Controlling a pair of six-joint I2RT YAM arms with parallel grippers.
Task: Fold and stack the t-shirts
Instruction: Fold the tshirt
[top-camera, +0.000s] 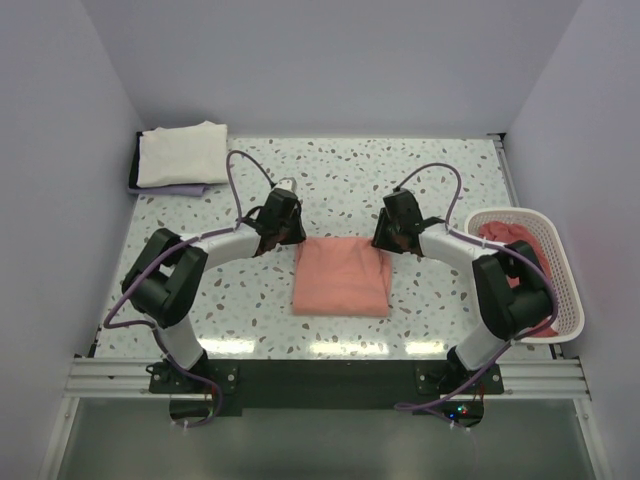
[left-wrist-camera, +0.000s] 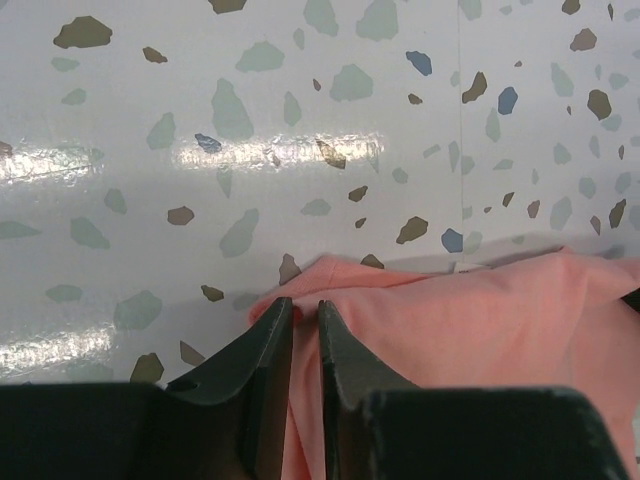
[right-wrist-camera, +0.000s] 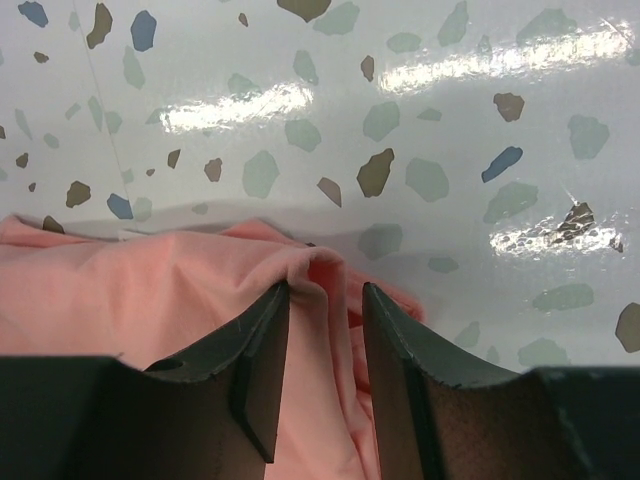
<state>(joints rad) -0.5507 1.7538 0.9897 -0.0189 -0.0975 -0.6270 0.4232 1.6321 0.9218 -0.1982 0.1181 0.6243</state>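
Note:
A salmon-pink t-shirt lies folded into a rectangle in the middle of the table. My left gripper is at its far left corner. In the left wrist view the jaws stand nearly together, shut on a thin fold of the pink cloth. My right gripper is at the far right corner. In the right wrist view its jaws stand apart around a raised fold of the shirt; the fold leans on the left finger and a gap shows beside the right one. A cream-white t-shirt lies folded at the far left.
The white lattice basket stands at the right table edge, with darker pink-red t-shirts inside. The cream shirt rests on a pale purple and dark layer. Speckled tabletop stretches behind the pink shirt.

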